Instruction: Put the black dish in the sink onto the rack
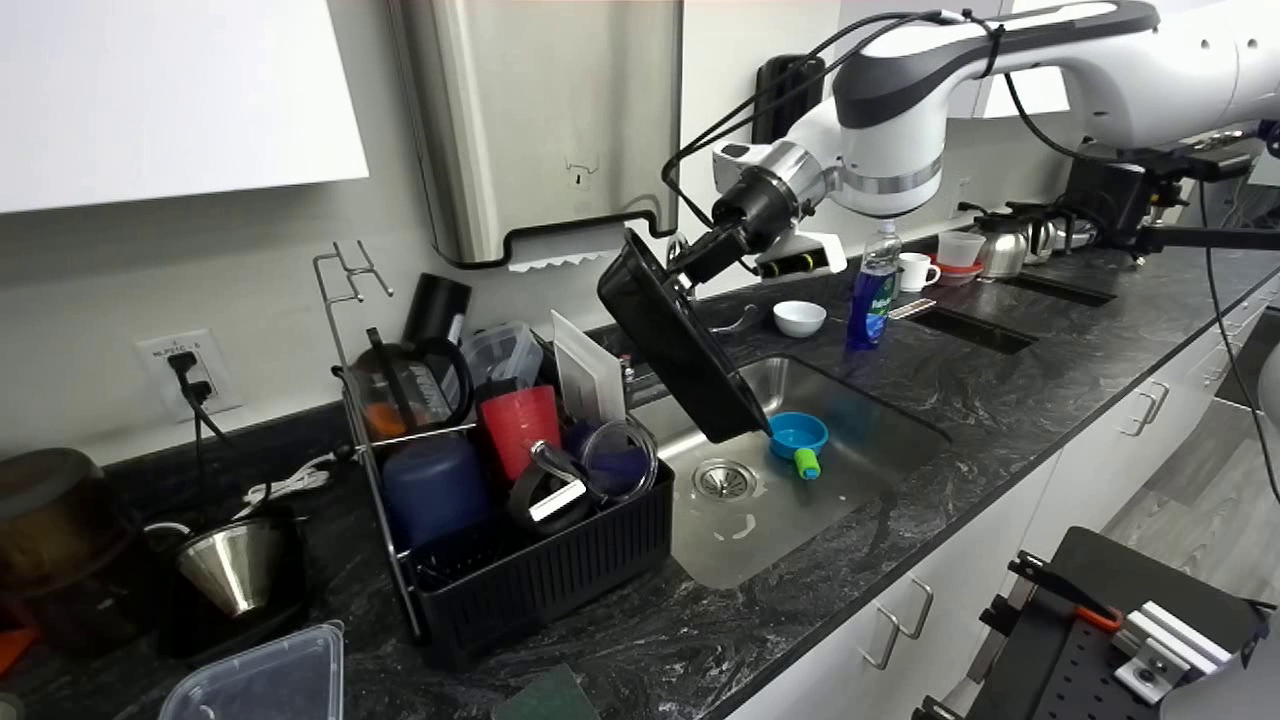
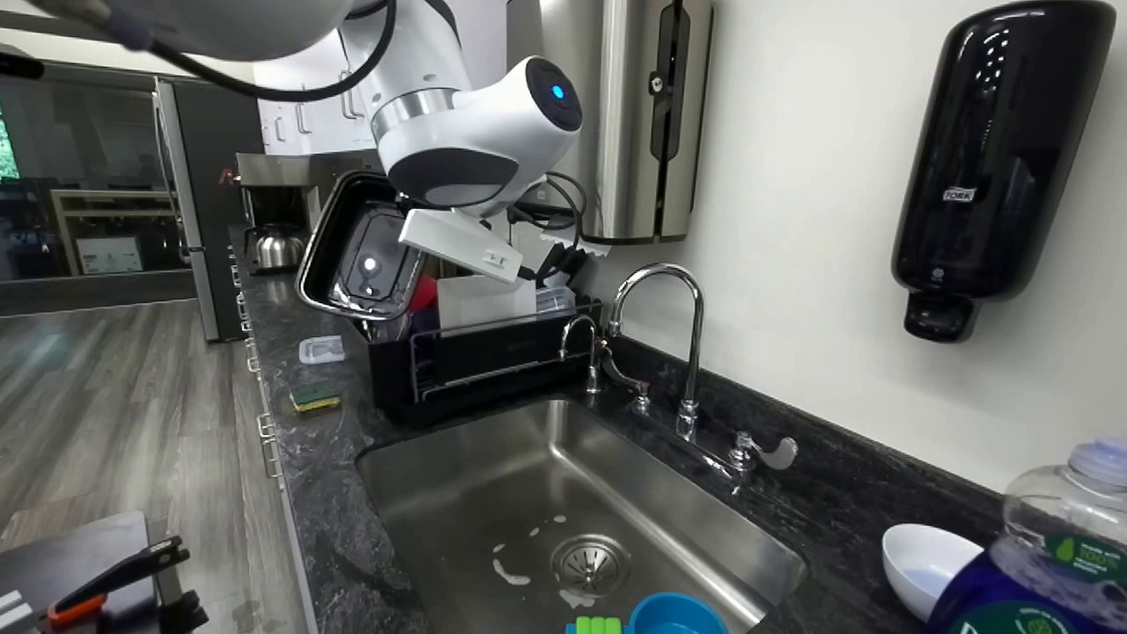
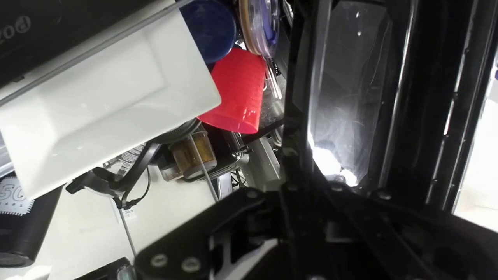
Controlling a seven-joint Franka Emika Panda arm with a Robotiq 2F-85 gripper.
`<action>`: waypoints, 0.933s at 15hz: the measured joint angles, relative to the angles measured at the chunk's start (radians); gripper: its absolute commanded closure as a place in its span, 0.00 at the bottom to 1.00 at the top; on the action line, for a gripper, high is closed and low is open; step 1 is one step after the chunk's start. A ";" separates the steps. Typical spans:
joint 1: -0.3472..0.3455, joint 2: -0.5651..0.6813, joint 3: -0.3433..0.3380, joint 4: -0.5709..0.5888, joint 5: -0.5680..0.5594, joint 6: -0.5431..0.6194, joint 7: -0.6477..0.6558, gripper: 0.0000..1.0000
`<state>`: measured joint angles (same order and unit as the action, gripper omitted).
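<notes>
Glossy round-cornered dish (image 2: 365, 253), steel sink (image 2: 497, 484)

The wall (image 2: 792, 202) is pale, and fixed on it are these 2 — a tall steel dispenser (image 1: 580, 120) and a glossy black dispenser (image 2: 995, 167). In an exterior view hangs a white upper cabinet (image 1: 160, 95). Below runs a dark, veined tabletop (image 1: 1060, 380) on white lower cabinets (image 1: 965, 560). The floor (image 2: 106, 396) shows grey, wood-like planks — behind it stands a tall dark unit (image 2: 216, 211).

Dark desk (image 1: 1000, 395): sink (image 1: 830, 495) recessed in; rack (image 1: 560, 570) placed beside it; sponge (image 2: 314, 396), white bowl (image 1: 799, 319), bottle (image 1: 873, 300), mug (image 1: 914, 272) set on top.
</notes>
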<state>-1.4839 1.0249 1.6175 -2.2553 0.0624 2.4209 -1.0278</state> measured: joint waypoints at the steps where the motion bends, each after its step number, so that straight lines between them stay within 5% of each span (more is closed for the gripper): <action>1: 0.010 0.000 0.002 0.005 -0.002 0.000 0.001 0.98; 14: 0.171 0.000 0.012 0.099 -0.060 0.008 0.002 0.98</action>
<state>-1.3125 1.0249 1.6296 -2.1567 0.0027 2.4291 -1.0254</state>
